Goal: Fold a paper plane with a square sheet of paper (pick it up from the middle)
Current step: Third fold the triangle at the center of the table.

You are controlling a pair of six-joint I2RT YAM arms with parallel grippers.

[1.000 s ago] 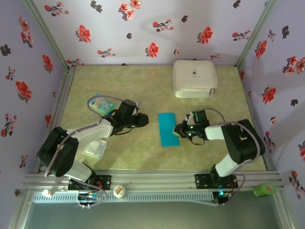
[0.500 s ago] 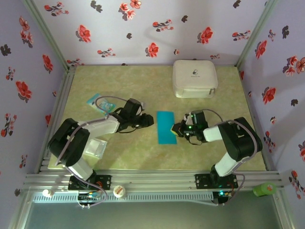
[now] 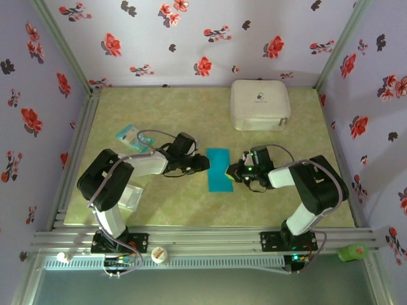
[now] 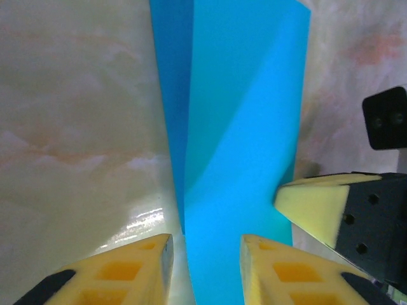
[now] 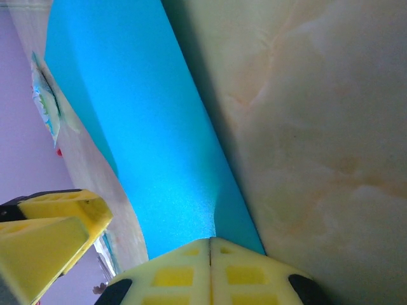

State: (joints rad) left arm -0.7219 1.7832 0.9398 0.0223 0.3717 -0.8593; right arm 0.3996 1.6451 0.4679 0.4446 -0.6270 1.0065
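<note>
Paper (image 3: 220,170) on marbled table (image 3: 159,108), floral walls (image 3: 191,38)

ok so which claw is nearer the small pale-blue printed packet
Left. The left claw sits to the right of the small pale-blue printed packet, at the left edge of the folded teal-blue paper; the right claw is beyond the paper, farther off.

the paper (image 3: 220,169) is plain teal-blue, the surface (image 3: 165,114) mottled pale beige, the case (image 3: 259,105) white, the walls (image 3: 95,25) lilac with red and dark flowers.
</note>
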